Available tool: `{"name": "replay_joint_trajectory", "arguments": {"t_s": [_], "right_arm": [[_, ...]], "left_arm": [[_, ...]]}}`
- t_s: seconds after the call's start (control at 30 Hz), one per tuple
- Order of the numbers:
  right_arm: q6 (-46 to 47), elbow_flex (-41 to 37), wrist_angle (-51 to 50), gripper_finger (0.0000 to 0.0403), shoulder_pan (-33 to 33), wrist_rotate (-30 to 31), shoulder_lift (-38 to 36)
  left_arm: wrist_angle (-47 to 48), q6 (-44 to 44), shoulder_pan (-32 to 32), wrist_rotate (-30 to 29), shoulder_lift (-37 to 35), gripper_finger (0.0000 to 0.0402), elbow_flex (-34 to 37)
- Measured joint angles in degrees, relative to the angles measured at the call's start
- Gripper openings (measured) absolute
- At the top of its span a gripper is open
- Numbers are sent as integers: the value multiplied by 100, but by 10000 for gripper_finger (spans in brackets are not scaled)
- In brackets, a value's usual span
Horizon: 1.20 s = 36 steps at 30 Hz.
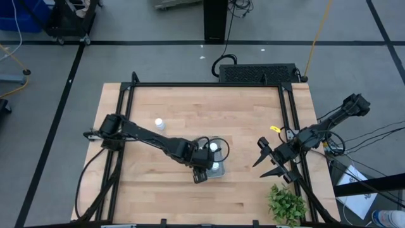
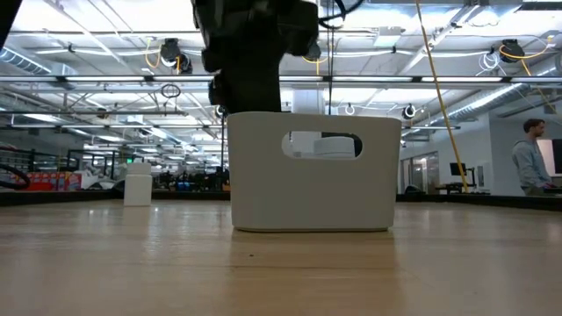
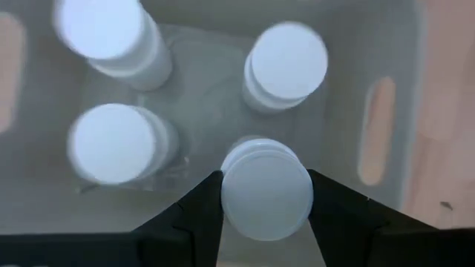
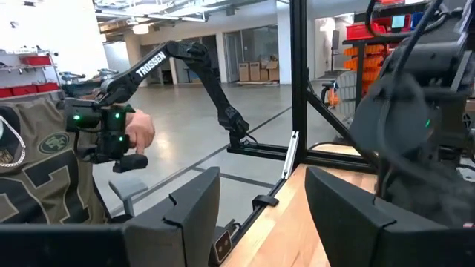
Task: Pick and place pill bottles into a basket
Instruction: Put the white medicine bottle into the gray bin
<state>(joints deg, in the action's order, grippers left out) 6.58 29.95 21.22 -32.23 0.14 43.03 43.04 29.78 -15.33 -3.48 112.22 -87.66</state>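
The pale basket (image 1: 222, 173) stands at the table's middle; it also shows in the low view (image 2: 312, 189). My left gripper (image 1: 211, 162) reaches down into it, shut on one white pill bottle (image 3: 266, 194). Three more white bottles (image 3: 286, 65) (image 3: 111, 37) (image 3: 115, 144) stand upright on the basket's floor. Another bottle (image 1: 159, 124) stands on its base on the table, left of and beyond the basket, also in the low view (image 2: 138, 189). My right gripper (image 1: 269, 159) is open and empty near the table's right edge. My left gripper pinches the bottle's round white cap (image 3: 297, 194) between its two fingers (image 3: 199, 215), one on each side. The fingers come from above, pointing down into the basket. The bottle is upright inside the basket; whether its base rests on the floor, I cannot tell.
A green leafy plant (image 1: 286, 204) stands at the table's near right corner. The basket wall (image 3: 349, 44) has a handle slot (image 3: 375, 130). A person (image 4: 44, 163) holding a device shows in the room beyond my right gripper. Bare wood lies left of and in front of the basket.
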Motion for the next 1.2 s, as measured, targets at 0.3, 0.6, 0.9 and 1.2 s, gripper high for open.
{"name": "replay_joint_trajectory", "arguments": {"t_s": [0.3, 0.6, 0.9, 1.2], "right_arm": [[-17, 0, -40, 194, 0, 0, 2], [-17, 0, -51, 194, 0, 0, 2], [-19, 1, -51, 194, 0, 0, 0], [-19, -1, -51, 194, 0, 0, 0]], "left_arm": [[-86, -57, -28, -66, 162, 167, 4], [-156, -99, -33, -145, 162, 181, 4], [-156, -111, -35, -145, 208, 186, 7], [-210, -144, -35, -147, 206, 175, 7]]}}
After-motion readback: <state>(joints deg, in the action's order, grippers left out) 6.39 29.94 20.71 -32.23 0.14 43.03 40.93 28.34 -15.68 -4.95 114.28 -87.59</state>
